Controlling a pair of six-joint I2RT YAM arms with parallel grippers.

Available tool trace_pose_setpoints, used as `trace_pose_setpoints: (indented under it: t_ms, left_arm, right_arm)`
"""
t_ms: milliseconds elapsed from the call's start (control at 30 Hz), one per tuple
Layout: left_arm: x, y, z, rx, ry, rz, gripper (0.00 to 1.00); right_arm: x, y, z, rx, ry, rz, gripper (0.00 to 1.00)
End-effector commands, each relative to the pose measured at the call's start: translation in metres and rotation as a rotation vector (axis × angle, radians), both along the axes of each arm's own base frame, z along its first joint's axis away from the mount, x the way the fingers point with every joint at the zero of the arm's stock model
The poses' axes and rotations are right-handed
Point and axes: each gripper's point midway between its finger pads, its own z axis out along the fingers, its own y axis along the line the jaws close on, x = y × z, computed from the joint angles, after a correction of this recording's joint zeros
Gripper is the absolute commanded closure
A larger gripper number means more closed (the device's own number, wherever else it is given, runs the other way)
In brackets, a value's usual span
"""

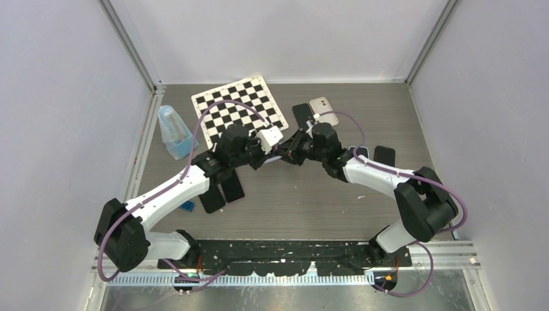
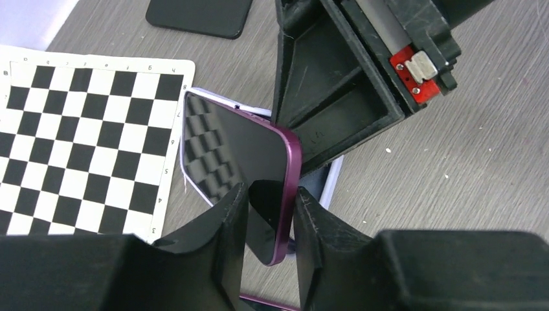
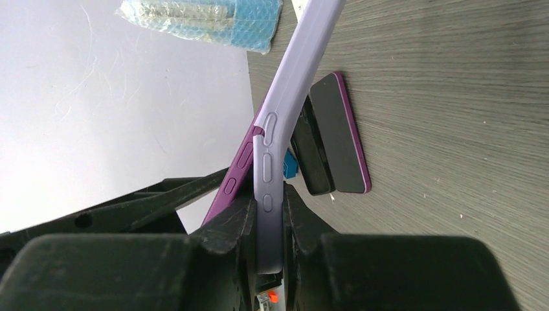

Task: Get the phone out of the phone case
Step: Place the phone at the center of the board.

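The phone (image 2: 239, 149), purple-edged with a dark screen, is tilted partly out of the lavender phone case (image 3: 285, 103), above the table's middle. My right gripper (image 3: 268, 214) is shut on the case's button edge and holds it up. The phone's purple side (image 3: 239, 162) angles away from the case beside it. My left gripper (image 2: 270, 214) straddles the phone's free corner. Its right finger (image 2: 311, 227) touches the purple edge. Whether the left finger presses the screen does not show. In the top view the two grippers meet (image 1: 283, 154).
A checkerboard sheet (image 1: 238, 110) lies at the back, a blue wrapped package (image 1: 173, 133) at its left. Other phones and cases lie around: a white one (image 1: 322, 110), a black one (image 1: 384, 155), and dark ones (image 1: 232, 188) beside the left arm. A small blue piece (image 1: 188, 207) lies near there.
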Motion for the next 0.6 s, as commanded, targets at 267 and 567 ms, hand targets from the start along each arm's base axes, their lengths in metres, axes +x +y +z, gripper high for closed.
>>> trace_pose_setpoints:
  t_ms: [267, 567]
  left_arm:
    - [0.024, 0.013, 0.029, 0.019, -0.105, 0.119, 1.00]
    - [0.037, 0.032, 0.042, 0.002, -0.149, 0.268, 1.00]
  right_arm:
    - [0.003, -0.001, 0.045, 0.050, -0.126, 0.018, 0.99]
    - [-0.003, -0.032, 0.011, -0.074, -0.135, 0.015, 0.99]
